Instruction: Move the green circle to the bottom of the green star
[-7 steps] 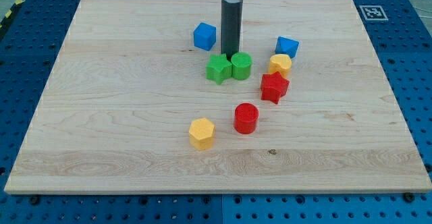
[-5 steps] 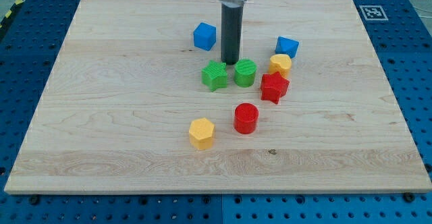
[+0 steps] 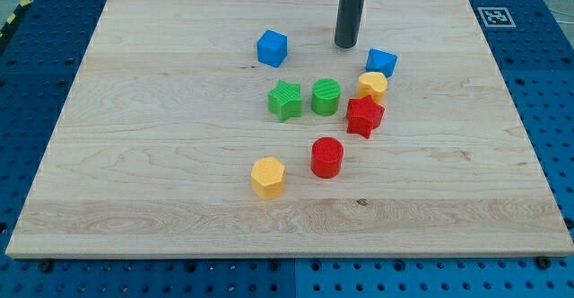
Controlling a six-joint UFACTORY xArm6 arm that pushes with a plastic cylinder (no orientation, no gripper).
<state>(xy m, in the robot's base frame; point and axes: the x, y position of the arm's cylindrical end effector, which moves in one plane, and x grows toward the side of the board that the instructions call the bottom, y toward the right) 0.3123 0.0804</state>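
Note:
The green circle stands on the wooden board just right of the green star, with a small gap between them. My tip is above and a little right of the green circle, well apart from it, between the blue cube and the blue block. It touches no block.
A yellow block and a red star sit just right of the green circle. A red cylinder and a yellow hexagon lie below. A marker tag is at the board's top right corner.
My tip pushed down between the green star and green circle, parting them slightly, then pulled away up and to the right. The two green blocks now sit a little lower and apart.

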